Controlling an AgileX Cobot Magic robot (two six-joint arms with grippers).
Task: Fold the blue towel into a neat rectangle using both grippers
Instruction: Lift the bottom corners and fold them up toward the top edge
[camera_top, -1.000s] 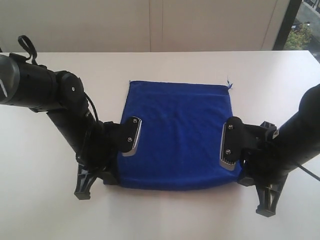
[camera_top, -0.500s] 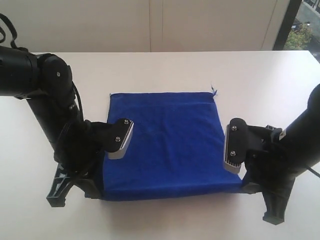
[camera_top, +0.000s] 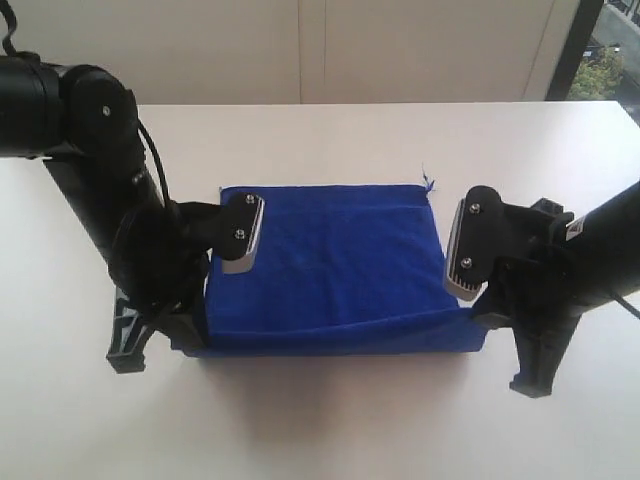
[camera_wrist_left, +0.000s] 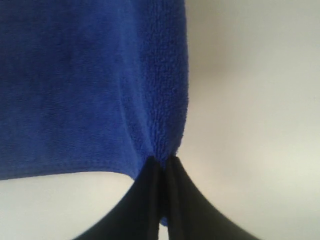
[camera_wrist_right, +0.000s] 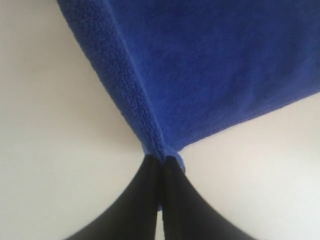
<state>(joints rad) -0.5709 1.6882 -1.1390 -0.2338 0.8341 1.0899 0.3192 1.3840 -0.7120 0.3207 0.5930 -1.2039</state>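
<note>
The blue towel (camera_top: 335, 250) lies on the white table (camera_top: 330, 130), its near edge raised off the surface and hanging taut between my two grippers. My left gripper (camera_top: 192, 335) is shut on the near-left corner; in the left wrist view its black fingertips (camera_wrist_left: 164, 161) pinch the blue towel (camera_wrist_left: 90, 75). My right gripper (camera_top: 478, 325) is shut on the near-right corner, and the right wrist view shows the blue towel (camera_wrist_right: 215, 65) running away from the pinched tips (camera_wrist_right: 161, 160). A loose thread (camera_top: 428, 182) sticks out at the far-right corner.
A pale wall runs behind the table's far edge, with a window (camera_top: 605, 60) at the upper right. The left arm's upper link (camera_top: 80, 110) reaches in from the far left. Bare table surface lies on all sides of the towel.
Both grippers have risen with the near corners, lifting the towel's near edge off the table. The towel has slid towards the near side and a little to the left.
</note>
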